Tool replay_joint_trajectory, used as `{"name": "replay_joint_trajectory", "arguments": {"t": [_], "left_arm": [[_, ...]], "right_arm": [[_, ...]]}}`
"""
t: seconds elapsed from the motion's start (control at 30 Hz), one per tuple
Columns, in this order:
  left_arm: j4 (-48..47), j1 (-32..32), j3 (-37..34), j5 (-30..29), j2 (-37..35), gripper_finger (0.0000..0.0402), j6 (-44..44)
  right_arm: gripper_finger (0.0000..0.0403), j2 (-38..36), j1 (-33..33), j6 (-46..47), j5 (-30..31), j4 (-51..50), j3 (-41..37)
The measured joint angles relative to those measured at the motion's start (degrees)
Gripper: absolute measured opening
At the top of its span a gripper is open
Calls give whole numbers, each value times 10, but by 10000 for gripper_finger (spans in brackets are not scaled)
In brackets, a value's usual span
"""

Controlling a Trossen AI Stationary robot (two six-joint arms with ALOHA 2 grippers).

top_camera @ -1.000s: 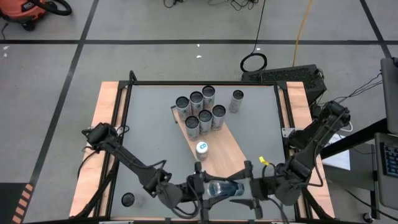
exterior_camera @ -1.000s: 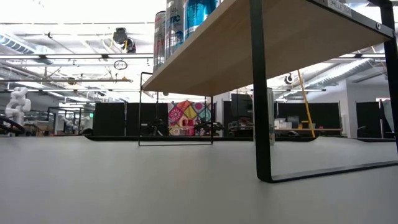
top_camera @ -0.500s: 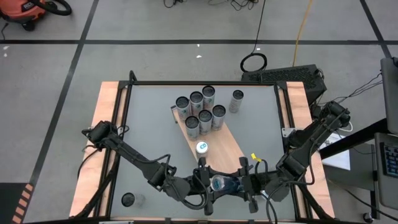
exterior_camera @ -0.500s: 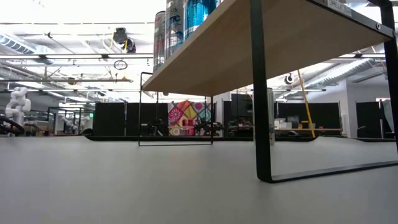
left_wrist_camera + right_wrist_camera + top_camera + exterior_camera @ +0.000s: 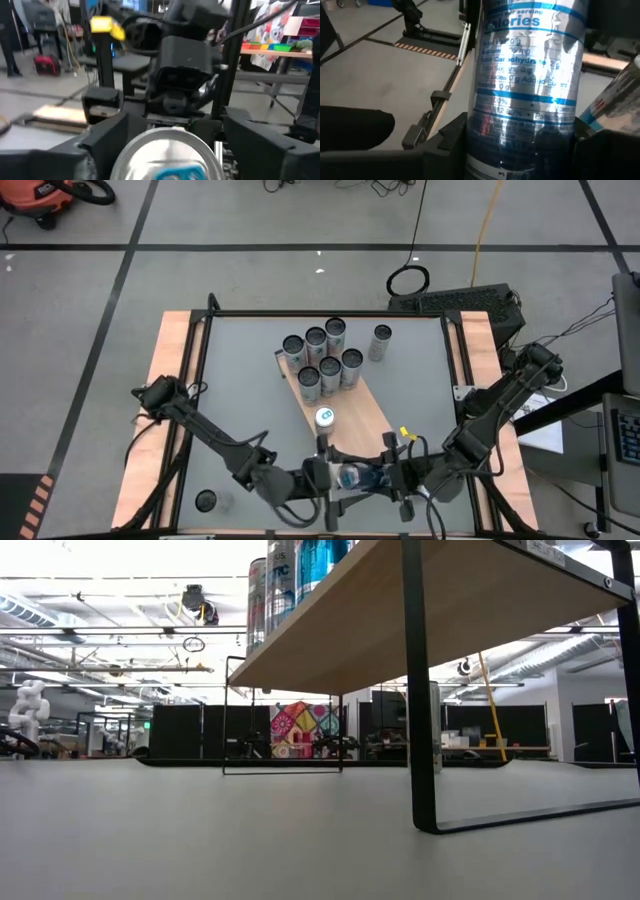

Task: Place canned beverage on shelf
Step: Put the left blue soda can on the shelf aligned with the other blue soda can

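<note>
Counter point(image 5: 240, 390): you have a grey top framed by a dark rail, with light wood strips along both long sides.
Shelf point(image 5: 365, 425): the wood-grain board sits at a slant over the middle of your counter, raised on thin black legs point(image 5: 418, 690).
Can cluster point(image 5: 322, 358): six upright cans stand packed together on the shelf's far end.
White-topped can point(image 5: 324, 418): it stands alone near the shelf's middle, well apart from the cluster.
Lone can point(image 5: 380, 343): it stands on your counter just beside the shelf's far corner.
Corner can point(image 5: 205, 501): it stands on the near left corner of your counter.
</note>
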Motion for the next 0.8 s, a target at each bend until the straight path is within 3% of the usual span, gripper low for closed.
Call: {"name": "replay_joint_trajectory", "arguments": {"t": [0.17, 0.37, 0.5, 0.6, 0.8], "left_arm": [[54, -19, 0, -14, 0, 358, 71], [95, -65, 0, -125, -2, 363, 171], [142, -100, -1, -147, -2, 363, 231], [155, -121, -1, -125, -2, 363, 254], [152, -139, -1, -109, -1, 364, 240]], "right_arm": [[154, -1, 0, -9, 4, 7, 0], [154, -2, 0, -73, 6, 102, -25], [158, -2, -11, -108, -68, 208, -68], [161, -2, -24, -136, -124, 311, -102], [161, -2, -48, -190, -242, 473, -132]]}}
